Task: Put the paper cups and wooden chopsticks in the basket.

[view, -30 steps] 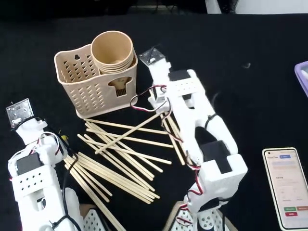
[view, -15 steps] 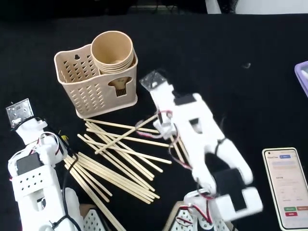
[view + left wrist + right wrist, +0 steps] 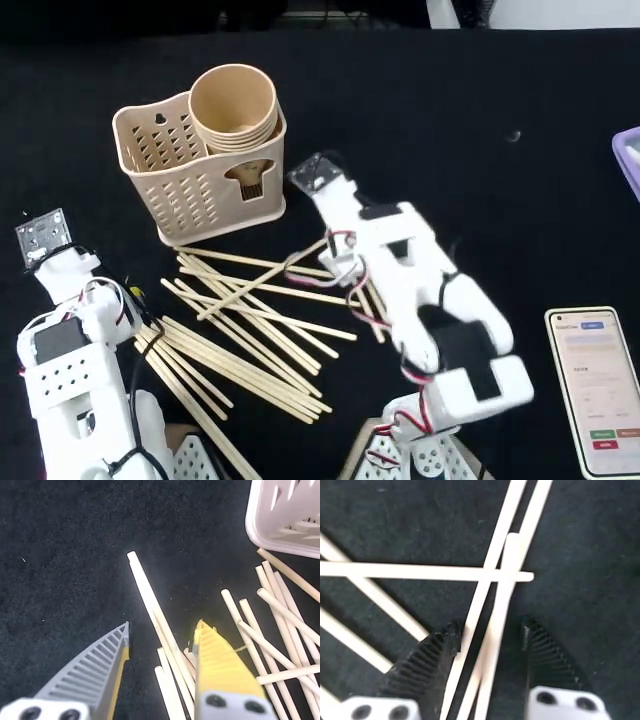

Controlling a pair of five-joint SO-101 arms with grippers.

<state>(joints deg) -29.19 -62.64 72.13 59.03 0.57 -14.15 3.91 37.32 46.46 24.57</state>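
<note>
Straddling wooden chopsticks (image 3: 420, 571) on the tabletop (image 3: 520, 200), the left jaws and the right jaws both stand spread; paper cups (image 3: 233, 100) sit stacked in the basket (image 3: 190, 195), far left.

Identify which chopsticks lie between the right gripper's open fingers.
The parallel chopsticks running lengthwise through the gap of the right gripper; another crosses them sideways, and the rest lie outside.

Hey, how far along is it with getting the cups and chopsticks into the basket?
Done: the paper cups sit stacked in the basket. In hand: the right gripper, open, straddles a few wooden chopsticks; the left gripper is open over others. Left: the chopsticks all lie on the table.
</note>
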